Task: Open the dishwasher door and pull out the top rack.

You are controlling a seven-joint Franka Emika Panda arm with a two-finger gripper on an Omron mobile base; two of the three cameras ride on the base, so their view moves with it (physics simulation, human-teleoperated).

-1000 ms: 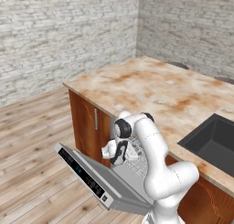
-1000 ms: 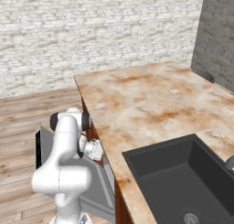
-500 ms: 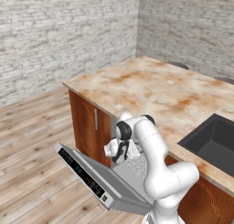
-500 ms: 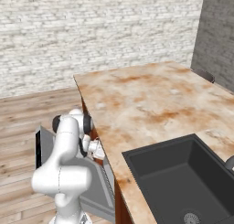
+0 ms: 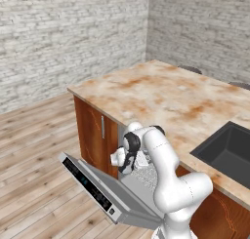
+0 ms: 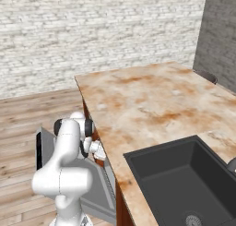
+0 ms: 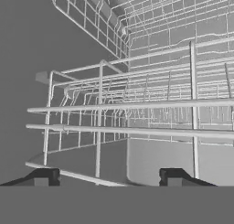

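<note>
The dishwasher door [image 5: 100,193] hangs open, tilted down toward the floor, with its black control strip at the outer edge; it is also in the right base view [image 6: 42,149]. My gripper [image 5: 126,161] [image 6: 96,149] reaches over the door into the dishwasher's opening under the counter. In the hand view the top rack [image 7: 137,118], a pale wire grid basket, is very close. My gripper [image 7: 107,178] is open, its two dark fingertips [image 7: 42,177] standing apart on either side of an upright wire at the rack's front edge. Whether the tips touch the wire I cannot tell.
A marble counter [image 5: 161,94] runs above the dishwasher, with a dark sink [image 5: 229,148] [image 6: 184,174] set in it to the right. A reddish-brown cabinet door [image 5: 93,130] stands left of the opening. Wooden floor [image 5: 34,150] stretches out beyond the lowered door.
The hand has edged slightly closer to the rack's front. The door and the base views have not moved.
</note>
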